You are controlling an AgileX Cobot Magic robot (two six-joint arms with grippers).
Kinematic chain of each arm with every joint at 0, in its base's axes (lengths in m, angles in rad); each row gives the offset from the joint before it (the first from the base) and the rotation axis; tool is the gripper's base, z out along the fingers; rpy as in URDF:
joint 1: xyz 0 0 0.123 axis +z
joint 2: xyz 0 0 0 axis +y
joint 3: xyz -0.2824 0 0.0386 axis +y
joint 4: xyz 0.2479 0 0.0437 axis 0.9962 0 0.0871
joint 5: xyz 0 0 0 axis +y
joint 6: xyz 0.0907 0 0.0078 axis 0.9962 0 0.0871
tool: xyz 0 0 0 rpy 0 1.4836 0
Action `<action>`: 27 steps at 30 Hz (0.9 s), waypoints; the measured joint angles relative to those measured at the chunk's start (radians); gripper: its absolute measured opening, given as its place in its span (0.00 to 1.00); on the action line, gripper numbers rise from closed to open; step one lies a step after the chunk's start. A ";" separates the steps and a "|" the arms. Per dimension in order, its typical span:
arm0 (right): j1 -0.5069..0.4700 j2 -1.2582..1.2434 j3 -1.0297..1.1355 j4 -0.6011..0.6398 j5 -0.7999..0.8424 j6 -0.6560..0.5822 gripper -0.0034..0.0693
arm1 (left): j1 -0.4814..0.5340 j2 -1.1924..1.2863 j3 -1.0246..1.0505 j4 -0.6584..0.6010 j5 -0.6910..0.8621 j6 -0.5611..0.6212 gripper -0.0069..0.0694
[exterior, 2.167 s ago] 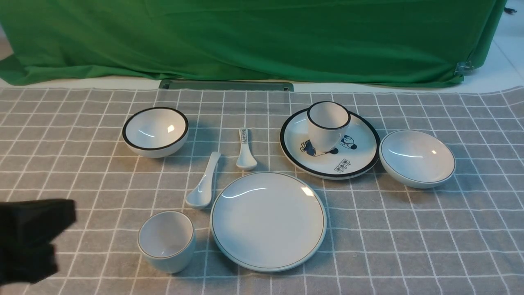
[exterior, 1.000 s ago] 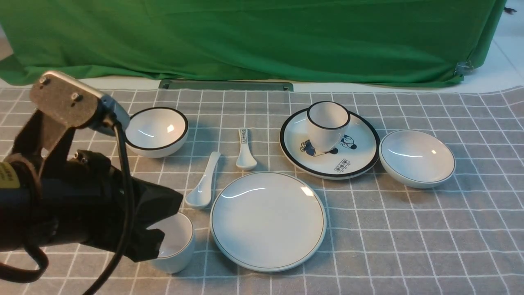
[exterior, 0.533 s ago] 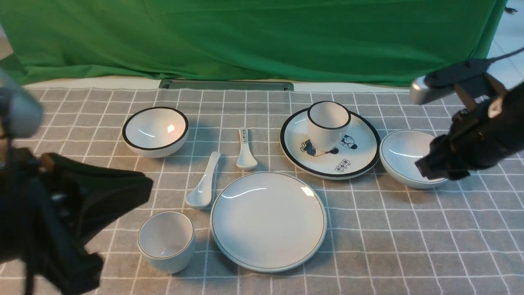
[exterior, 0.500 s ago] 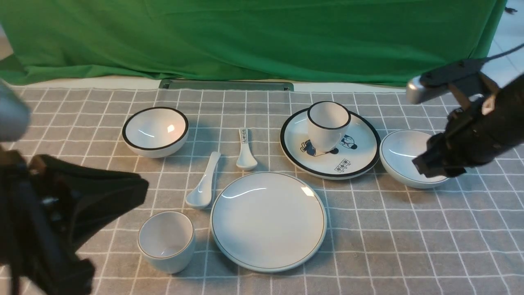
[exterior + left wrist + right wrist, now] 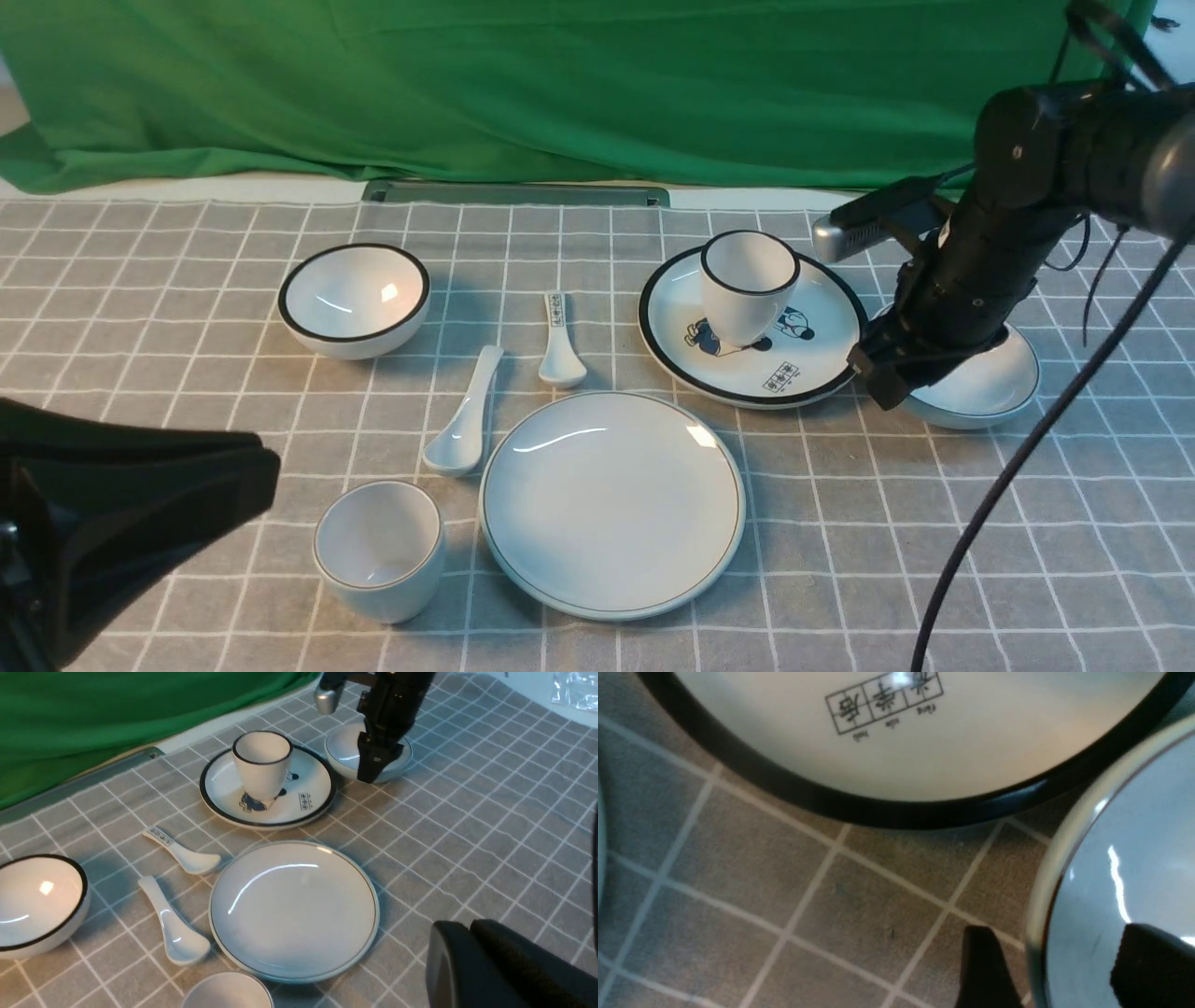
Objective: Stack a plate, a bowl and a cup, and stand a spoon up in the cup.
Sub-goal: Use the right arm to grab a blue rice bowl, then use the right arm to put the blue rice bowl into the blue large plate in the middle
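Observation:
The plain white plate (image 5: 611, 504) lies at the front centre, the cup (image 5: 378, 549) to its left and the plain spoon (image 5: 462, 425) just behind the cup. The shallow bowl (image 5: 980, 385) sits at the right, partly hidden by my right arm. My right gripper (image 5: 882, 378) is open and down at the bowl's left rim. In the right wrist view the gripper (image 5: 1057, 942) straddles the rim of the bowl (image 5: 1120, 858), one finger outside over the cloth and one inside. My left gripper (image 5: 467, 933) is shut and empty, high at the front left, short of the cup.
A black-rimmed cartoon plate (image 5: 752, 331) carrying a black-rimmed cup (image 5: 747, 280) lies right beside the bowl. A deep black-rimmed bowl (image 5: 355, 299) stands at the back left and a small marked spoon (image 5: 560, 341) lies near the middle. Green cloth hangs behind.
My right arm came in from the right and dropped to the bowl's left rim while its jaws widened. My left arm drew back from the cup toward the front left.

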 joint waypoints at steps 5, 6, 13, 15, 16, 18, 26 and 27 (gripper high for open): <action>-0.027 0.057 -0.008 0.000 -0.018 -0.034 0.60 | 0.000 0.000 0.000 0.001 0.032 -0.002 0.11; -0.029 0.065 -0.008 0.000 -0.018 -0.044 0.58 | 0.000 0.000 0.000 0.001 0.032 -0.004 0.11; -0.030 0.069 -0.023 -0.002 -0.030 -0.078 0.36 | 0.000 0.000 0.000 0.001 0.036 -0.004 0.11; -0.029 0.061 -0.026 -0.004 -0.020 -0.082 0.33 | 0.000 0.000 0.000 0.001 0.037 -0.004 0.11; -0.029 0.055 -0.026 -0.007 -0.012 -0.083 0.31 | 0.000 0.000 0.000 0.001 0.042 -0.004 0.11; -0.026 0.033 -0.026 -0.018 0.009 -0.075 0.26 | 0.000 0.000 0.000 0.001 0.053 -0.004 0.11; 0.194 -0.203 0.020 -0.018 0.130 0.053 0.17 | 0.000 0.000 0.000 0.001 0.062 -0.004 0.11; 0.240 -0.229 0.026 -0.012 0.130 0.061 0.17 | 0.000 0.000 0.000 0.005 0.062 -0.004 0.11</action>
